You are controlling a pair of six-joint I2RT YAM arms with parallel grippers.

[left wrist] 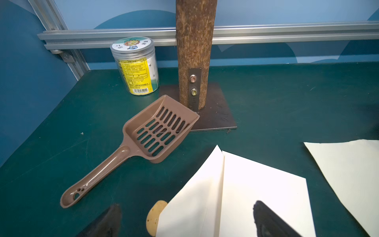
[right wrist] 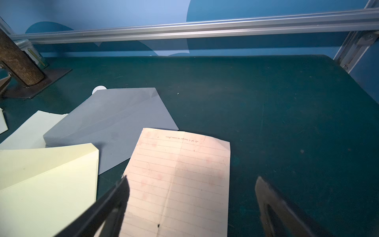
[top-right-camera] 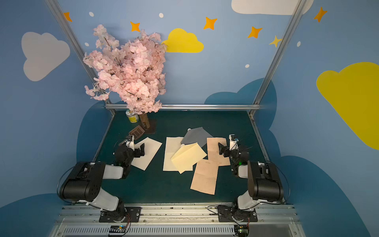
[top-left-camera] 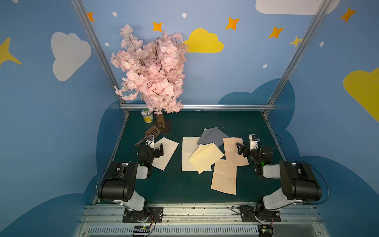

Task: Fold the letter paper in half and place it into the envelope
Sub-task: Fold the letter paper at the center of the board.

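Several sheets lie on the green table point(top-left-camera: 184, 190). A pink lined letter paper point(right wrist: 180, 164) lies flat under my right gripper point(right wrist: 191, 180), which is open and holds nothing. A second pink sheet point(top-left-camera: 224, 177) lies nearer the front. In the middle, a cream letter paper point(top-left-camera: 188, 147) lies under a yellow envelope point(top-left-camera: 206, 157). A grey envelope point(top-left-camera: 213, 136) sits behind them. At the left, my left gripper point(left wrist: 185, 207) hovers open over a white envelope point(left wrist: 246, 195) with a round tan sticker point(left wrist: 155, 215) at its edge. Both grippers show in both top views, left point(top-right-camera: 137, 146) and right point(top-right-camera: 226, 144).
A pink blossom tree point(top-left-camera: 151, 67) stands at the back left on a trunk point(left wrist: 194, 51) bolted to a dark base plate. A jar point(left wrist: 136, 65) and a brown slotted scoop point(left wrist: 155, 131) lie beside it. An aluminium rail point(right wrist: 205, 28) runs along the table's far edge.
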